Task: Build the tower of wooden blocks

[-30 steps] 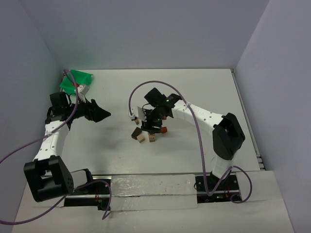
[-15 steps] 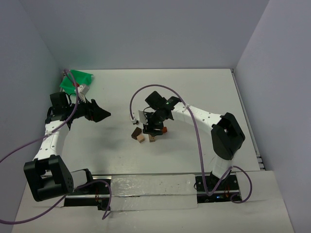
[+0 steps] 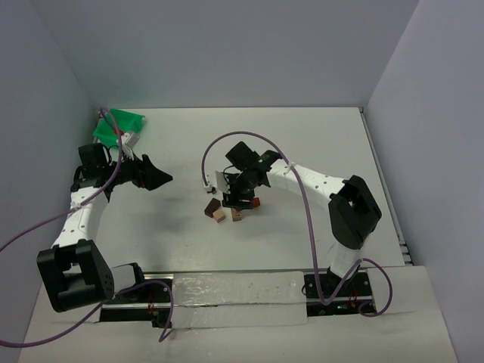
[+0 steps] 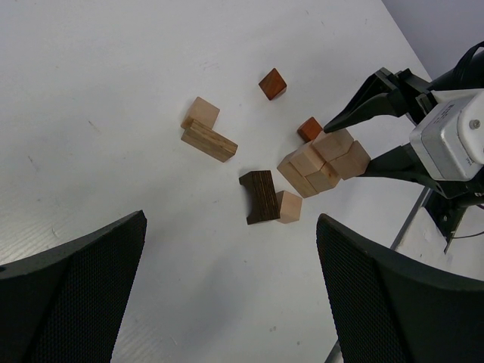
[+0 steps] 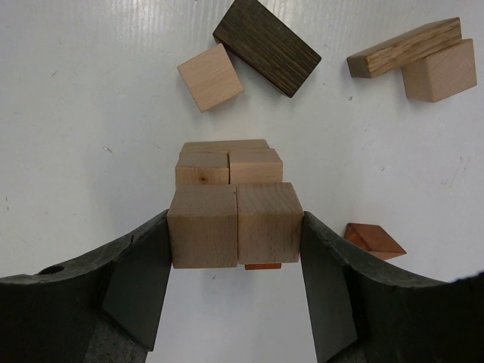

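wood blocks [image 4: 208, 140] on white table [image 4: 113, 76], perhaps ridged; pale walls [image 3: 227, 53]

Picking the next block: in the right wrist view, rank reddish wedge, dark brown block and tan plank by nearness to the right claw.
1. Reddish wedge, just beside the right claw.
2. Dark brown block, top centre.
3. Tan plank, top right corner.

hidden: reddish block [image 5: 263, 265] mostly under tan cubes [image 5: 236, 224] | cut off: left gripper [image 4: 231, 219] fingers [image 4: 76, 295], lower edge
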